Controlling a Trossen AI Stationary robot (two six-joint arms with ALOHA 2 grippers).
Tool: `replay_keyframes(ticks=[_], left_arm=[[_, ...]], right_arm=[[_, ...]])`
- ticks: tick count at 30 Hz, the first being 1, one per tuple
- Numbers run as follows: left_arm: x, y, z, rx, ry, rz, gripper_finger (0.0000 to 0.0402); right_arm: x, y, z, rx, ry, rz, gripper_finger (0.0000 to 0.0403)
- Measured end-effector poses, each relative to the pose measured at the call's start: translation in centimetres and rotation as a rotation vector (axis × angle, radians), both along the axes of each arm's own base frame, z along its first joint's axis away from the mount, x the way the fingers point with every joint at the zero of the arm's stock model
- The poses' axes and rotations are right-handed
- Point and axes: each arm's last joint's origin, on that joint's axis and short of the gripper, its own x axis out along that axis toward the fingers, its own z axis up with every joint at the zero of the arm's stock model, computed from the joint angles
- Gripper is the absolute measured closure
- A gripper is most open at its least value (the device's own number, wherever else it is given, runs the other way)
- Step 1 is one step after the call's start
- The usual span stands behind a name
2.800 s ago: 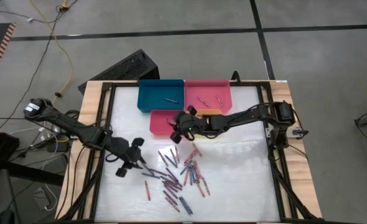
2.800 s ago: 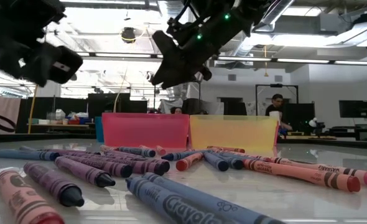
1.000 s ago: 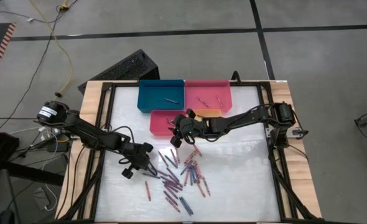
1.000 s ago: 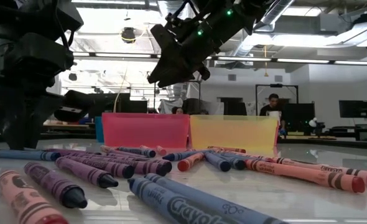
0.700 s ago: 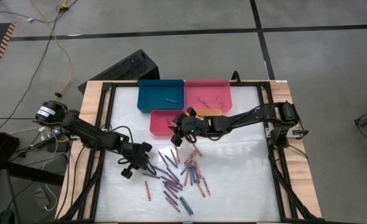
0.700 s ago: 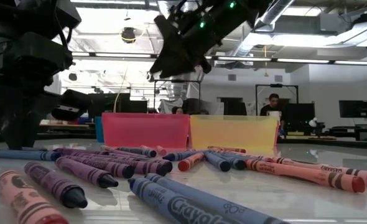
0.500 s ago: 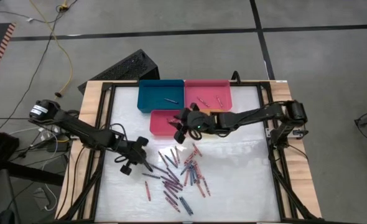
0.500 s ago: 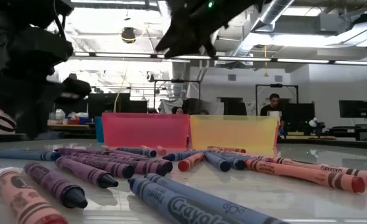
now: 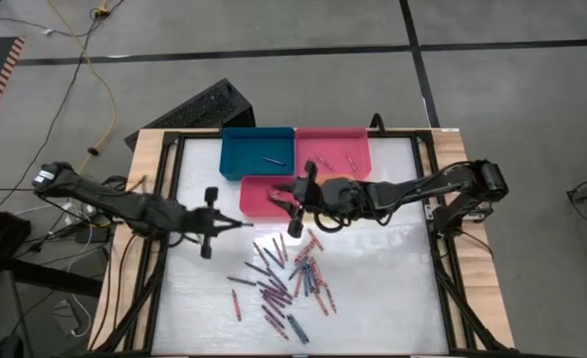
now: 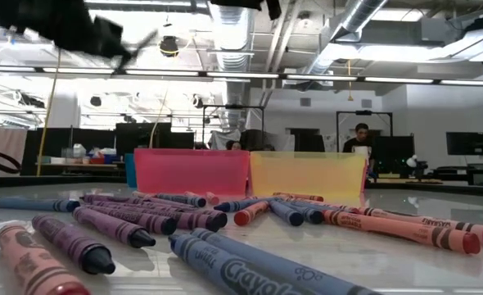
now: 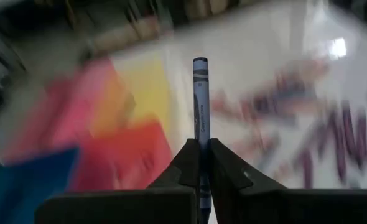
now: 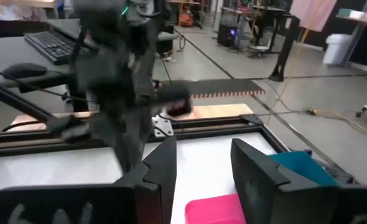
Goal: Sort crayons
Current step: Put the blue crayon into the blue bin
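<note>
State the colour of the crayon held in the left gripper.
Blue. The crayon stands up between the left gripper's shut fingers, clearest in the left wrist view.

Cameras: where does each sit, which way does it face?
High: overhead, straight down; both arms, trays, crayons.
Low: table height, facing the room across crayons to the yellow tray.
Left wrist: past the left gripper, shut on a blue crayon.
Right wrist: past the open right gripper, toward the left arm.
Shared: the crayons.
</note>
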Motion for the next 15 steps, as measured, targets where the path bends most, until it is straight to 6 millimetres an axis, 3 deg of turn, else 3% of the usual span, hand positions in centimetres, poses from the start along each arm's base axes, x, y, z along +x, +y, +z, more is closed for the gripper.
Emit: replay_keyframes(ticks=[6,15], left_arm=[[-1.1,0.3,2.9,0.067,-0.245,-0.01,0.0401],[-1.1,0.7,3.2,0.156,-0.271,0.03,0.0401]], right_arm=[[1.0,0.1,-1.0,0.004,0.002,0.008,0.0255],[2.3,-1.2,-2.3,-0.044,0.019,-0.008,0.0255]])
